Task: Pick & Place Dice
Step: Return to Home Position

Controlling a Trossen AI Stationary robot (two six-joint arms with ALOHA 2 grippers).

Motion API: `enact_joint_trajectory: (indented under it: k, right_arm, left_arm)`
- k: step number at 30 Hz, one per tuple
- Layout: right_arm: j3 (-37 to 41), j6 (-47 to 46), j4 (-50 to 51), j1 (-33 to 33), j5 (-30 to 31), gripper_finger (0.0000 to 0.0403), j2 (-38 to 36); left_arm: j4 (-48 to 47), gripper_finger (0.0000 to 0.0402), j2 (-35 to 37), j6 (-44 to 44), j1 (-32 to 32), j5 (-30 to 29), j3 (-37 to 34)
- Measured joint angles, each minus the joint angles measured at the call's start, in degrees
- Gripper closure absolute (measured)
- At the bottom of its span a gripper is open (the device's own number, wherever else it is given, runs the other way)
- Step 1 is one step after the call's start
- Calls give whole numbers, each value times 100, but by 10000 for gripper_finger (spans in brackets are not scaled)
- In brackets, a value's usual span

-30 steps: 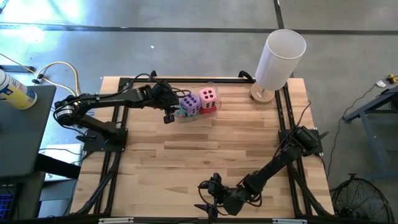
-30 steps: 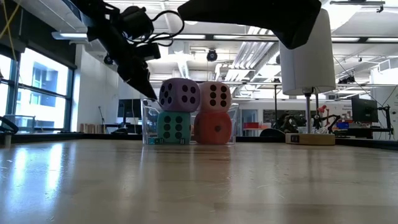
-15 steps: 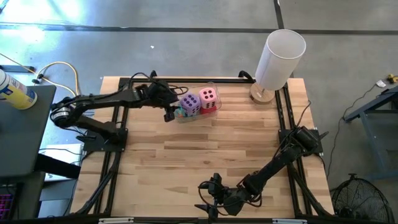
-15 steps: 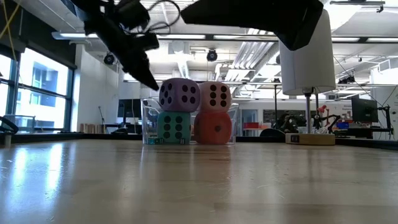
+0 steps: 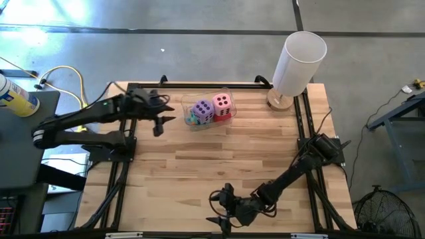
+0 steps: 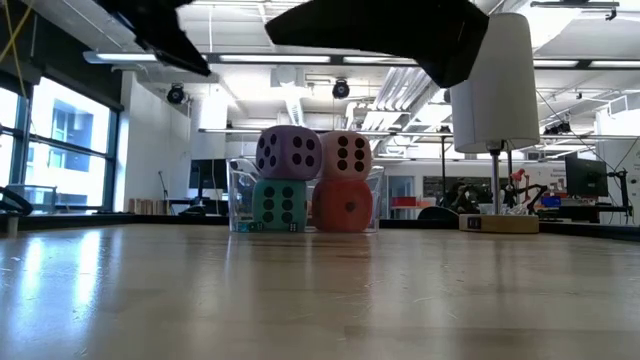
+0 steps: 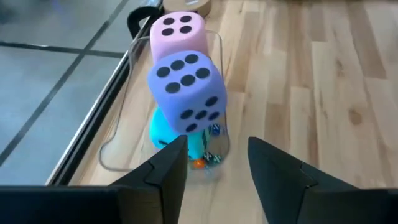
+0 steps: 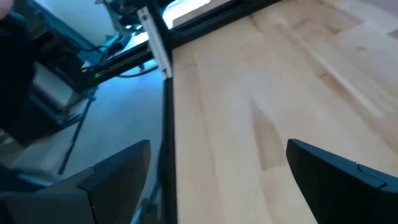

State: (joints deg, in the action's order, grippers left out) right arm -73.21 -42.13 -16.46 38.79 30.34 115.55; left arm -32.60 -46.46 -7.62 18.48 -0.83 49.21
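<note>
Four dice sit two-high in a clear container (image 5: 211, 113) near the table's far edge: the purple die (image 5: 201, 108) rests on the teal die (image 6: 279, 204), and the pink die (image 5: 223, 102) on the red die (image 6: 345, 206). My left gripper (image 5: 159, 124) hangs open and empty to the left of the container; in its wrist view the purple die (image 7: 186, 93) lies ahead of the open fingers. My right gripper (image 5: 219, 214) waits open over the table's near edge.
A tall white cylinder (image 5: 299, 63) stands on a round wooden base at the table's far right corner. A black frame rail (image 5: 199, 86) runs along the far edge behind the container. Bare wood (image 5: 226, 159) lies between the container and the right gripper.
My left gripper has drawn back from beside the purple die toward the table's left edge and has risen well above the dice. The four dice and the container have stayed where they were.
</note>
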Motion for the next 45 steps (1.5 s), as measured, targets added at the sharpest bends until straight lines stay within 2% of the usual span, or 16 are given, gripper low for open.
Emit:
enact_joint_trajectory:
  k: [2, 5, 10, 13, 17, 20, 24, 25, 28, 30, 34, 36, 40, 45]
  right_arm:
    - [0, -5, -5, -33, -257, 37, 0]
    - [-1, 33, -7, -70, -329, 37, 0]
    - [0, 785, -93, -375, -456, 38, -16]
    - [0, 1087, -73, -582, -542, 60, -215]
    - [-2, 1659, 274, -778, -506, 141, -640]
    - [-3, 2014, 973, -862, -307, 231, -1099]
    - [-4, 2501, 2396, -947, -215, 369, -1874]
    - [-4, 2606, 2695, -970, -212, 384, -2083]
    - [0, 2898, 3442, -1150, -300, 394, -2854]
    - [-2, 3024, 3855, -1384, -621, 399, -3475]
    - [13, 3160, 4657, -1860, -1279, 399, -4608]
    - [227, 3333, 4730, -2094, -1533, 399, -5153]
    - [1376, 3759, 3909, -2477, -2179, 400, -6271]
    - [3545, 3826, 1712, -2694, -2981, 400, -7427]
  left_arm:
    - [-254, 252, 281, 5, -79, -31, 0]
    - [-555, 277, 651, 160, -174, -56, 0]
    - [-795, 333, 1048, 502, -359, -56, 0]
    - [-875, 370, 1193, 683, -451, -56, 0]
    - [-954, 397, 1491, 743, -520, 66, 0]
    - [-1130, 399, 1867, 737, -524, 171, -95]
    - [-1109, 399, 2548, 850, -516, 168, -419]
    - [-1075, 399, 2710, 959, -516, 154, -514]
    - [-880, 399, 3140, 1699, -516, 135, -731]
    - [-729, 399, 3315, 2169, -516, 134, -790]
    - [-723, 399, 3550, 2502, -516, 132, -798]
    - [-724, 399, 3595, 2535, -516, 128, -801]
    - [-743, 399, 3587, 3078, -516, 10, -817]
    - [-750, 399, 3557, 3322, -516, -20, -820]
